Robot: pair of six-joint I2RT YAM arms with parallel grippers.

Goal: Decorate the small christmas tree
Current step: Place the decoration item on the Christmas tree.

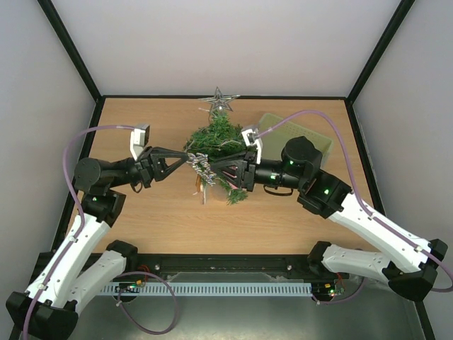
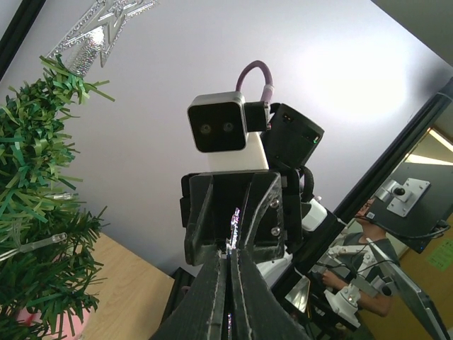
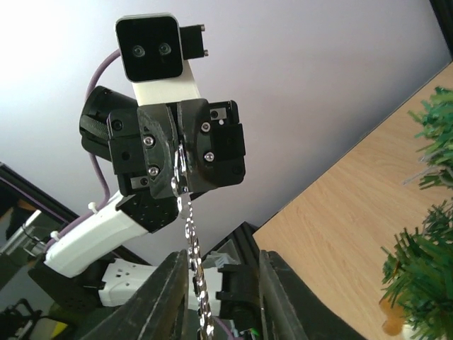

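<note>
Supporting table (image 1: 141, 212): wooden top, with everything in use set toward its far half.
Tree (image 1: 219, 134): upright at the far centre, close enough that draping needs only a short reach.
Basket (image 1: 308, 136): pale green, far right, just beside the tree (contents not visible).
Left gripper (image 1: 186, 157): fingers pressed together on the garland (image 1: 202, 167), probably to anchor that end.
Right gripper (image 1: 213, 169): fingers (image 3: 168, 287) apart, the strand hanging between them without clear contact, so it is likely lining up for a new hold.
Garland: silvery, strung between both grippers, near the tree's lower branches.
Star (image 1: 219, 100): silver, on the treetop.
</note>
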